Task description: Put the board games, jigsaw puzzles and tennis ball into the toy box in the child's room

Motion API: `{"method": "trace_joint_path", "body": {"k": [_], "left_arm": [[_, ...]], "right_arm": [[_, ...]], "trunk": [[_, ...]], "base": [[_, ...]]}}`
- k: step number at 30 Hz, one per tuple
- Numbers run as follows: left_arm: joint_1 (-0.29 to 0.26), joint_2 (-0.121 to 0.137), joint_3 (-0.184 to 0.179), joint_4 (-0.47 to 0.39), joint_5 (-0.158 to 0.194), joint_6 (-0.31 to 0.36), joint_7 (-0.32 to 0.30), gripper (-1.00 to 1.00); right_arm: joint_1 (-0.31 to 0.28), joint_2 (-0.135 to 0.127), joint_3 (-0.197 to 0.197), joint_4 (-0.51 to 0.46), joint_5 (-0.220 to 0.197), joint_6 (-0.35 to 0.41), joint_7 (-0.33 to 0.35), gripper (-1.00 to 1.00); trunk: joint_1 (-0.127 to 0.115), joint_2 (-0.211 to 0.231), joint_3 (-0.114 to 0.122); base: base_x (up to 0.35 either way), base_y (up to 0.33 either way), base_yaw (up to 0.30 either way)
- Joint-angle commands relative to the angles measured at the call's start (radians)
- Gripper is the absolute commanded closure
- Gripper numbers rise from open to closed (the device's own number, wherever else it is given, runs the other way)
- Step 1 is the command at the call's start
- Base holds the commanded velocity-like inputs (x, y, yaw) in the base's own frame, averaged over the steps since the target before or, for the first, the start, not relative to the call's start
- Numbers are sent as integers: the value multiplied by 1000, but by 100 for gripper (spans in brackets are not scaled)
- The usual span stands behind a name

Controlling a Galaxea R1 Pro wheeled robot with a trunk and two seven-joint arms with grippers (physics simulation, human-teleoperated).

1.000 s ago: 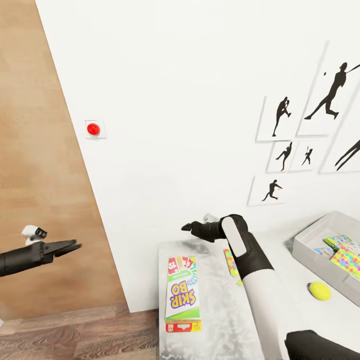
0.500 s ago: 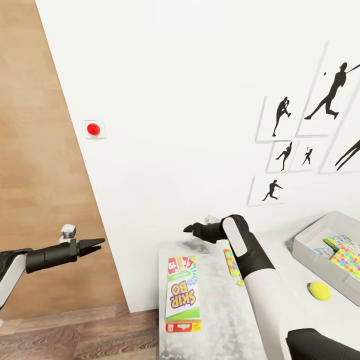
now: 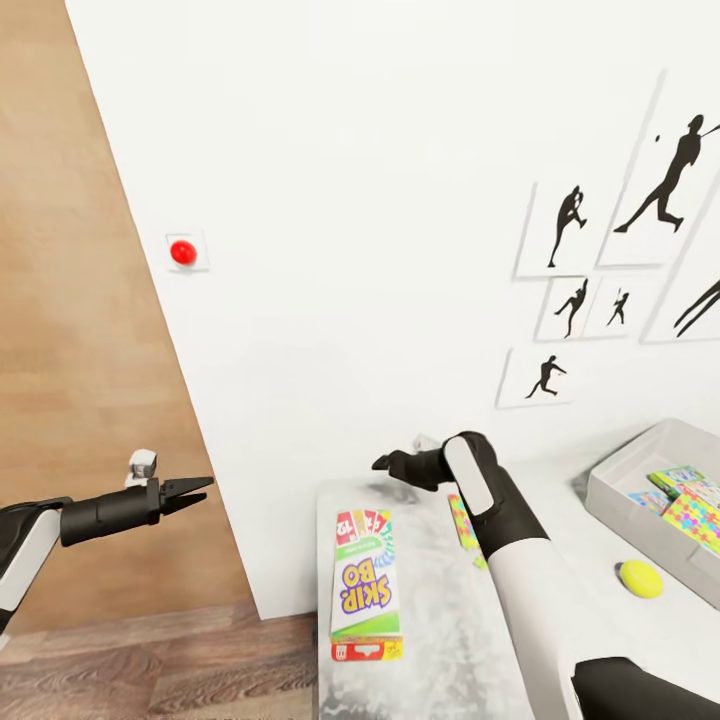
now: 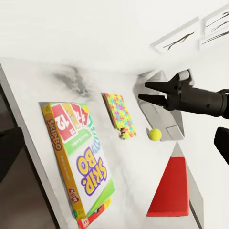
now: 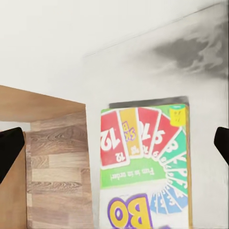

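Yellow-green SKIP BO box (image 3: 365, 588): flat on the table (image 3: 440, 640), close to its left edge.
Right gripper (image 3: 390, 464): empty, fingers apart, above the box's far end.
Left gripper (image 3: 192, 489): off the table's side, fingers wide apart, holding nothing.
Toy box (image 3: 625, 480): holds flat toys; tennis ball (image 3: 640, 578) just outside, jigsaw puzzle (image 3: 462, 521) beside the right arm.
Risk: a pinch at one end could tip the box floorward.

Two arms, white shells with matte black joints. Left arm (image 3: 70, 515): white forearm casing, black cylindrical wrist, a small white-grey block mounted on top, ending in the left gripper (image 3: 195, 488), two slim black tapered fingers. Right arm (image 3: 520, 555): glossy white upper casing, a long white panel inset on the black elbow, black wrist and the right gripper (image 3: 383, 463), dark angular fingers, black sleeve low down.
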Motion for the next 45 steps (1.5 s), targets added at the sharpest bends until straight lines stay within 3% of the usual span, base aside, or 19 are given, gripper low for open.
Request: {"method": "trace_joint_path", "body": {"k": [1,11,26,34,45], "left_arm": [[-1,0,0,0,-1,4,-3,-100],[-1,-1,0,1,-1,2,-6,-100],[-1,-3,-4,-1,2,1,-13,-100],[-1,-27,-68,-4,1,2,-14,-100],[-1,-34,-85,-4,1,1,-15,-100]], "right_arm": [[-1,0,1,8,-11,2,-20,-100],[-1,7,-3,98,-10,2,-38,-100],[-1,11,-1,107,-11,2,-37,-100],[-1,12,-1,107,-11,2,-36,-100],[-1,13,-1,106,-11,2,-35,-100]], "trunk": [[0,-1,-3],[0,-1,-20],[0,-1,-44],[0,-1,-58],[0,-1,-76]], "base": [[0,0,0],[0,0,0],[0,0,0],[0,0,0],[0,0,0]]}}
